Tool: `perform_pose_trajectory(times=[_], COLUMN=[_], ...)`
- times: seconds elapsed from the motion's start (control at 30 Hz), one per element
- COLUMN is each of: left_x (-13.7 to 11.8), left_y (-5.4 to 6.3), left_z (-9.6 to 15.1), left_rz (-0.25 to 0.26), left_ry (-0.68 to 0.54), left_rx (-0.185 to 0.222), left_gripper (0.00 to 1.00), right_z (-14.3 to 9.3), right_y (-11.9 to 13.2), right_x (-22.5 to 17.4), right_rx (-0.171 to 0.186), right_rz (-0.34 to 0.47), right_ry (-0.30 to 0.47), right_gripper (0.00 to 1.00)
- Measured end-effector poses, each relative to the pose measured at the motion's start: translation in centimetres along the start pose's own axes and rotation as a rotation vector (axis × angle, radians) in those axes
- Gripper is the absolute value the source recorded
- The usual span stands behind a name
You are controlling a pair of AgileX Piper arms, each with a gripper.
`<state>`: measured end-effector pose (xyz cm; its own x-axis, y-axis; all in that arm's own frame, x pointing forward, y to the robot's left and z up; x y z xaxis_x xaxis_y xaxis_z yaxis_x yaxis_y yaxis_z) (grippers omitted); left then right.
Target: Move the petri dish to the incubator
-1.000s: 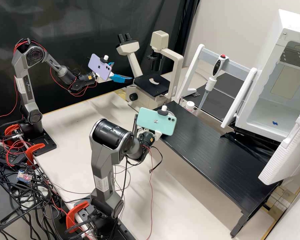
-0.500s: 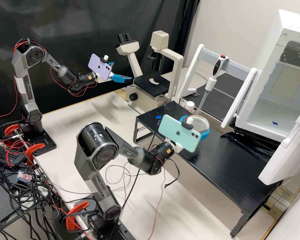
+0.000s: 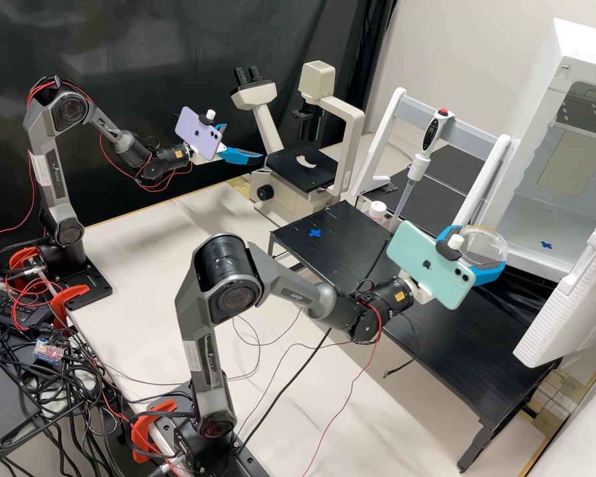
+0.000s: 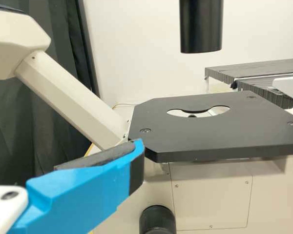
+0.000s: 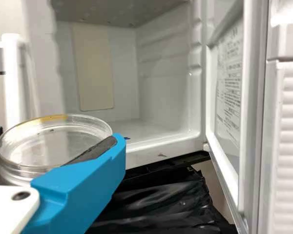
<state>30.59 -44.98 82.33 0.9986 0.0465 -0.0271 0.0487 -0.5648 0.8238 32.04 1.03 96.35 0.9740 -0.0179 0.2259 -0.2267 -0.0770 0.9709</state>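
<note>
Petri dish (image 5: 44,141), clear and round, with a doubled rim: in the right gripper (image 3: 481,246), near the open mouth of the incubator (image 3: 586,50). Jaws of this gripper parted by about the breadth of the dish, and closed upon its side wall. Left gripper (image 3: 244,141) near the microscope stage (image 3: 286,163), with jaws wide apart and nothing between.

Probably light in weight, stiff and rather smooth; glass or plastic, not possible to tell. Likely to slip or turn if gripped too weakly, and perhaps to crack if squeezed too strongly. Best to keep hold at two opposite places of the side wall, rather low, and not by the upper rim only, because of a possible loose lid. Carry level, please, and set down gently on the incubator floor (image 3: 516,228).

From the high view: both blue fingers around the dish, and the whole blue cross mark (image 3: 547,245) on that floor. From the right wrist view: the dark pad (image 5: 95,148) along the dish wall, and the front sill (image 5: 166,148), a probable place for a knock when entering; of the mark, just a small piece above the fingertip.
</note>
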Motion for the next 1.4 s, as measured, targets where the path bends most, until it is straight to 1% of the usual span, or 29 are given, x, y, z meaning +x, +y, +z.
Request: perform_pose_trajectory(times=[0.1,0.17,0.23,0.5,0.53,0.63,0.77,0.83,0.93,1.0,1.1,1.13,1.17,1.27,1.4], left_x=[0.0,0.0,0.0,0.0,0.0,0.0,0.0,0.0,0.0,0.0,0.0,0.0,0.0,0.0,0.0], left_y=[0.0,0.0,0.0,0.0,0.0,0.0,0.0,0.0,0.0,0.0,0.0,0.0,0.0,0.0,0.0], left_z=[0.0,0.0,0.0,0.0,0.0,0.0,0.0,0.0,0.0,0.0,0.0,0.0,0.0,0.0,0.0], left_rz=[0.000,0.000,0.000,0.000,0.000,0.000,0.000,0.000,0.000,0.000,0.000,0.000,0.000,0.000,0.000], left_ry=[0.000,0.000,0.000,0.000,0.000,0.000,0.000,0.000,0.000,0.000,0.000,0.000,0.000,0.000,0.000], left_rx=[0.000,0.000,0.000,0.000,0.000,0.000,0.000,0.000,0.000,0.000,0.000,0.000,0.000,0.000,0.000], left_gripper=[1.00,1.00,1.00,1.00,1.00,1.00,1.00,1.00,1.00,1.00,1.00,1.00,1.00,1.00,1.00], right_z=[0.1,0.0,0.1,0.0,0.3,0.4,0.3,0.4,0.4,0.4,0.3,0.5,0.4,0.6,0.7], right_y=[-0.1,0.1,-0.2,0.7,0.6,0.9,0.9,0.6,0.3,-0.4,-1.1,-1.4,-1.6,-2.1,-2.2], right_x=[2.5,3.9,5.8,10.8,11.5,13.5,15.3,16.2,17.2,17.9,18.7,19.0,19.2,19.9,20.3], right_rx=[0.001,-0.004,-0.009,-0.027,-0.028,-0.008,-0.009,-0.003,-0.008,-0.025,-0.034,-0.044,-0.044,-0.063,-0.066], right_rz=[-0.029,-0.037,-0.060,-0.066,-0.072,-0.070,-0.073,-0.079,-0.088,-0.104,-0.113,-0.119,-0.119,-0.126,-0.120], right_ry=[-0.043,-0.054,-0.086,-0.154,-0.174,-0.207,-0.228,-0.240,-0.246,-0.255,-0.263,-0.272,-0.275,-0.276,-0.266], right_gripper=[0.00,0.00,0.00,0.00,0.00,0.00,0.00,0.00,0.00,0.00,0.00,0.00,0.00,0.00,0.00])
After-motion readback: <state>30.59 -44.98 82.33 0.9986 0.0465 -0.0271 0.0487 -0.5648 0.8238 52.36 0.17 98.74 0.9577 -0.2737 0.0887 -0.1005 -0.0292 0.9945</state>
